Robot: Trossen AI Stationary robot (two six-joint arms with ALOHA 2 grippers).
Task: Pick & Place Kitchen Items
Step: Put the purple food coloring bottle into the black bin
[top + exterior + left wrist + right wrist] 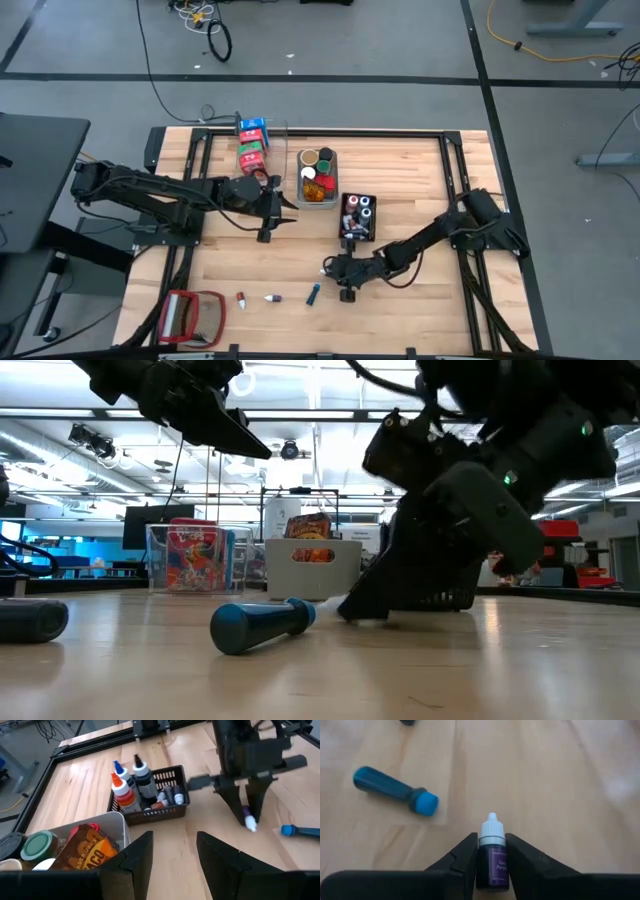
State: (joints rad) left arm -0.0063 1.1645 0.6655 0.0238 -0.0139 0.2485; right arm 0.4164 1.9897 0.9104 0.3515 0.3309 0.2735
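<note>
A tiny purple bottle with a white cap sits between the fingers of my right gripper, low over the wooden table's near middle. A blue bottle lies on its side just beside it, toward the near edge. My left gripper hangs open and holds nothing, above the table beside the grey bin. That bin holds round jars. A clear bin holds cartons, and a black basket holds small bottles. My right gripper pinches the purple bottle's body between its two fingers. The fingers slant down from the table's right side and lie along the bottle. The white cap sticks out past the fingertips, pointing down at the table. Whether it touches the wood I cannot tell.
Two more tiny bottles lie near the front edge, left of the blue one. A red-framed flat object sits at the near left corner. Bare wood lies between the bins and the front edge.
</note>
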